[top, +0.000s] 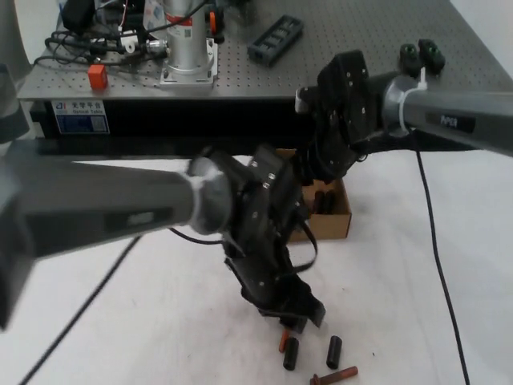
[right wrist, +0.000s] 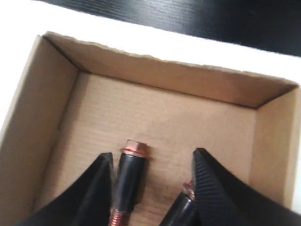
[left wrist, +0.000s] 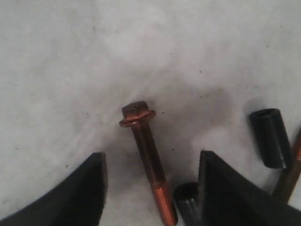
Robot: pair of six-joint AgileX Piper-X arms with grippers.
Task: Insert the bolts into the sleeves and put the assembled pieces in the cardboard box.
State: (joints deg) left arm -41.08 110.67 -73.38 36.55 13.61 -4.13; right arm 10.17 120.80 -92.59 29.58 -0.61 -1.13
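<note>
1. High view: left gripper (top: pixel 300 321) hangs low over the white sheet (top: pixel 120 321), near centre, just above the loose parts.
2. Left wrist view: its fingers (left wrist: pixel 70 197) are spread apart with nothing gripped. A copper bolt (left wrist: pixel 146 165) lies flat on the sheet between them and touches neither.
3. A black sleeve (left wrist: pixel 186 200) lies just beside the bolt's threaded end, partly hidden by one finger.
4. A second sleeve (left wrist: pixel 269 137) lies outside that same finger, with a second bolt (left wrist: pixel 290 172) just beside it. Can't tell if those two touch.
5. The cardboard box (top: pixel 341 220) sits on the sheet, farther off and to the right of the left gripper, close to the dark bench edge.
6. The right gripper (top: pixel 317 176) is over the box, with its fingers (right wrist: pixel 221 188) parted and holding nothing.
7. Right wrist view: an assembled piece (right wrist: pixel 131 174) lies on the box floor between the fingers, close to one of them. Its bolt head and thread stick out of either end of the black sleeve.
8. A second assembled piece (right wrist: pixel 181 207) lies near it, mostly hidden by the other finger.
9. Far side: a metal table (top: pixel 361 48) carries a black tray (top: pixel 275 38).
</note>
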